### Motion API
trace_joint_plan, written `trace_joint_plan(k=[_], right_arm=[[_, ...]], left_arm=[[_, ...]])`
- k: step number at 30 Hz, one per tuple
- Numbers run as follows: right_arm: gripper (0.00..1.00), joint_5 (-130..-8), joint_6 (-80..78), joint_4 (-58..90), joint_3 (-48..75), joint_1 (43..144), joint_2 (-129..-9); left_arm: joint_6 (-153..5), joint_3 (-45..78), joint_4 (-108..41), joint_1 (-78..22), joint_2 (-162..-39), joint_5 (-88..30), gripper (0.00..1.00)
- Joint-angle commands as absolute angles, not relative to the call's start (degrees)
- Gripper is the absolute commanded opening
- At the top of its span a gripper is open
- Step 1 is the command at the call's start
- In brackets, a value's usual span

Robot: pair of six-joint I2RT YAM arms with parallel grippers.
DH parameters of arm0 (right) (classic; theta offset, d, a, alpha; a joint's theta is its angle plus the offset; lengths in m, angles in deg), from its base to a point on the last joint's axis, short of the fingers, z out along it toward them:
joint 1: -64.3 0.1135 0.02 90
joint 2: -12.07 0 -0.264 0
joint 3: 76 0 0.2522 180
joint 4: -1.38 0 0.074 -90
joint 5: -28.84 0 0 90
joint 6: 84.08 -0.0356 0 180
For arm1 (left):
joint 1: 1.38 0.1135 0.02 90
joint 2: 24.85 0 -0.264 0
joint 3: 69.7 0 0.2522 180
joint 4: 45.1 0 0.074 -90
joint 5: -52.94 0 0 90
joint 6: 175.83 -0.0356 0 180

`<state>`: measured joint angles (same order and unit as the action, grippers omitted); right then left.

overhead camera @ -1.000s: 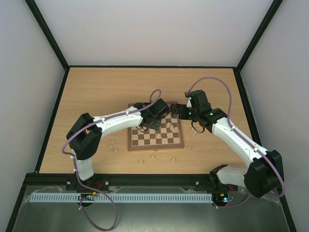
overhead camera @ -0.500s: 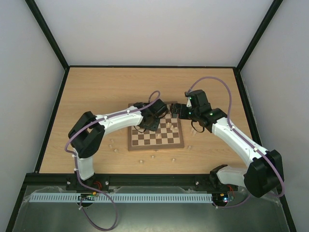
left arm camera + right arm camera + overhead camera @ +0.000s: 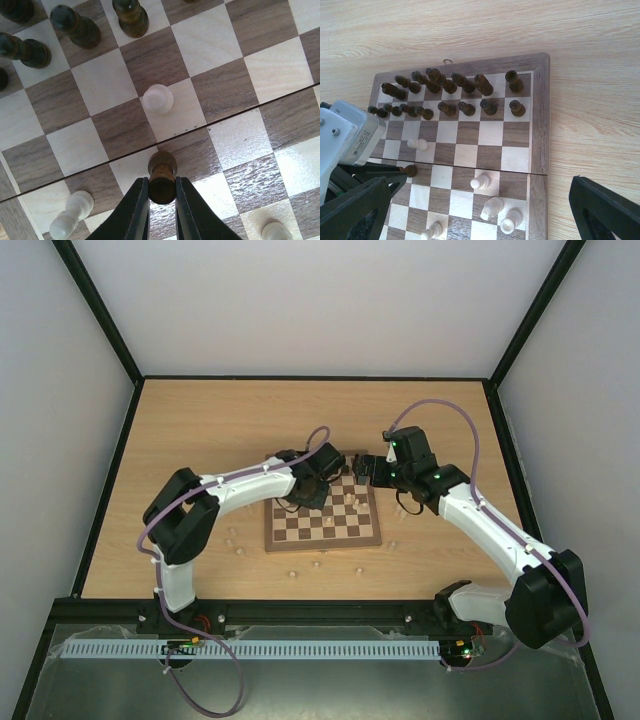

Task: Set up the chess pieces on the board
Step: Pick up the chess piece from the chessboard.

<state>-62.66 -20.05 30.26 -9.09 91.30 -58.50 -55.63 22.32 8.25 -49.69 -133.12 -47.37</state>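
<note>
The board lies mid-table. In the left wrist view my left gripper is shut on the head of a dark brown pawn that stands just short of the board's fold line. A cream pawn stands one square beyond it. The right wrist view shows dark pieces in two rows along the board's far side and several cream pieces on the near half. My right gripper hangs open above the board's right part and holds nothing.
Loose cream pieces lie on the tabletop to the left of the board, and more of them in front of it. The left arm's wrist housing fills the left edge of the right wrist view. Both arms reach over the board's far half.
The left gripper's fingers have closed from open onto the dark pawn, and the left wrist has shifted slightly to the left. The right arm has stayed still.
</note>
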Motion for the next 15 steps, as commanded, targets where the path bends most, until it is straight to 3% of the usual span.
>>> trace_joint_plan(k=[1, 15], right_arm=[[0.99, -62.68, -20.07, 30.42, -9.99, 91.19, -58.42], [0.99, -63.11, -20.23, 30.31, -10.32, 91.28, -57.19]], left_arm=[[-56.28, 23.35, 9.37, -48.81, -135.12, -47.58, 0.12], [-60.53, 37.66, 21.36, -44.91, -135.4, -51.03, 0.11]])
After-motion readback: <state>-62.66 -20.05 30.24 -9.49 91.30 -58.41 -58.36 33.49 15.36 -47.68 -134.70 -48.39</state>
